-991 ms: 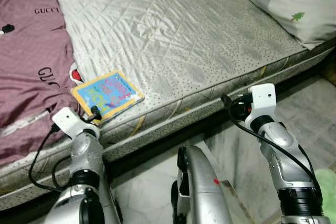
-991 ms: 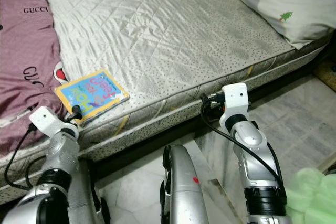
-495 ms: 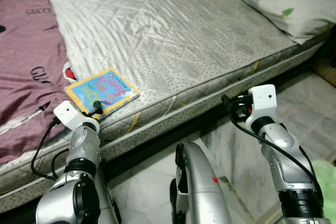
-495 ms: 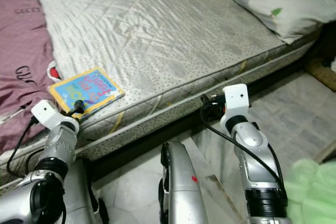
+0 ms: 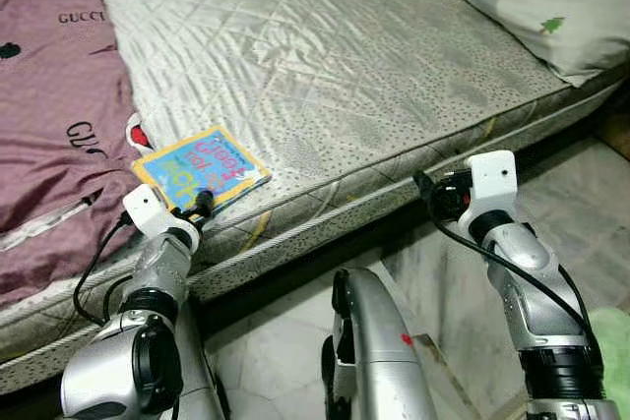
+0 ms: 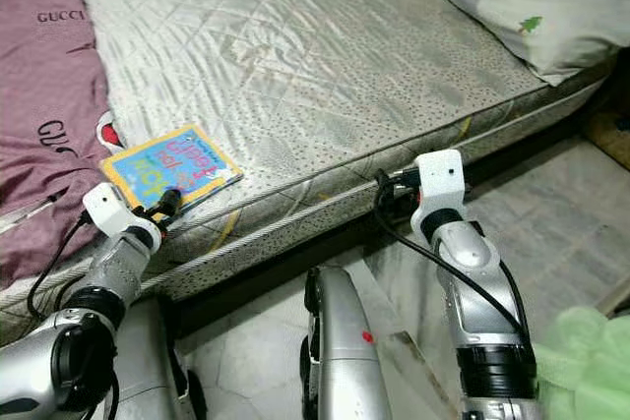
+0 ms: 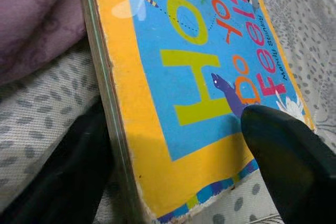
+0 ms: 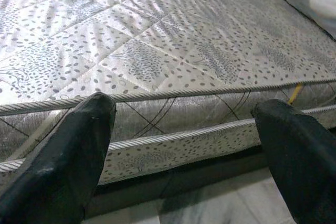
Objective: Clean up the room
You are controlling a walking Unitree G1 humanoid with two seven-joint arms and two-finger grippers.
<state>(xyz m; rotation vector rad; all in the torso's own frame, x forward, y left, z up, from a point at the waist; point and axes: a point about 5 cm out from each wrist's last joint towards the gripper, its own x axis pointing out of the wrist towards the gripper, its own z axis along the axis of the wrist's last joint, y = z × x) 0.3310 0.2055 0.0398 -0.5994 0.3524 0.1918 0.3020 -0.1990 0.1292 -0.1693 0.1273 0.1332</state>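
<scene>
Children's book (image 5: 202, 167) is lying flat near the mattress (image 5: 325, 76) edge, just beside the maroon blanket (image 5: 49, 125). Left gripper (image 7: 178, 166) is spread open around the book's near corner: one finger on the cover, the other low at the spine side against the mattress fabric, nothing clamped yet. For a clean pickup, the lower finger is best slid under the board edge before closing, and the pinch taken deep on the corner so the stiff cover isn't levered out; the blanket fold should be kept out of the pinch. Right gripper (image 8: 184, 129) is held open and empty, facing the mattress side, just off the piping. A pillow (image 5: 532, 2) is cut off at the frame's far corner. Whether the lower left finger is actually under the book or only beside it can't be made out. Green thing (image 6: 591, 361) at the floor edge is cropped, unidentifiable.
</scene>
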